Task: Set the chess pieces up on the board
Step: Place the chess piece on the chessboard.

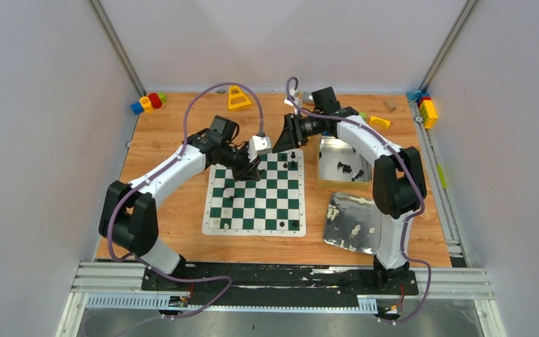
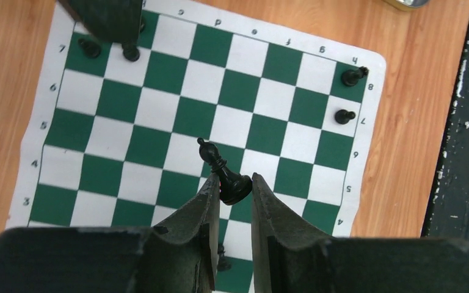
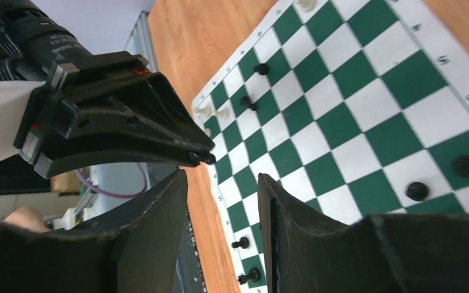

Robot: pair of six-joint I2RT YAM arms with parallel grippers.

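Observation:
The green-and-white board [image 1: 267, 200] lies mid-table. My left gripper [image 1: 255, 172] hangs over its far-left part, shut on a black bishop [image 2: 225, 172], which is pinched at its base and tilted above the squares [image 2: 159, 140]. My right gripper [image 1: 285, 137] hovers at the board's far edge, open, with nothing between its fingers [image 3: 293, 207]. Black chess pieces stand on the board's edge squares [image 2: 349, 75] [image 2: 344, 116] [image 3: 416, 190]. Cream-white pieces [image 3: 205, 112] stand at a far corner in the right wrist view.
Two shiny tins sit right of the board: the far one [image 1: 326, 168] holds black pieces, the near one [image 1: 337, 235] holds white pieces. Colourful toy blocks [image 1: 238, 98] [image 1: 149, 102] [image 1: 427, 111] line the table's far edge. The left gripper's body [image 3: 116, 122] is close beside my right fingers.

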